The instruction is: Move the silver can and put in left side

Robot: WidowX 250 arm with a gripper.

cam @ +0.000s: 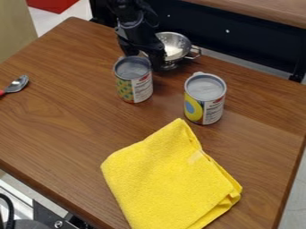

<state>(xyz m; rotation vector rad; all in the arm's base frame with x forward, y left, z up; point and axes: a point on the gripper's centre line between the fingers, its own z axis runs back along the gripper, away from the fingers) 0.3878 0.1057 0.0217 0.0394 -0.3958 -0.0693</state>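
Above and just behind the left can, my gripper (142,53) hangs down from the top edge with its fingers spread apart. That can (133,79) stands upright, with a silver-grey lid and a green, yellow and white label. Whether the fingers touch it, I cannot tell. A second upright can (204,98) stands to its right, also silver-topped, with a yellow, blue and white label. Which of the two is the named silver can is unclear.
A metal strainer bowl (179,45) with something white inside stands behind the cans, close to the gripper. The yellow cloth (170,179) lies at the front of the wooden table (65,112). At the left edge is a spoon (18,84).
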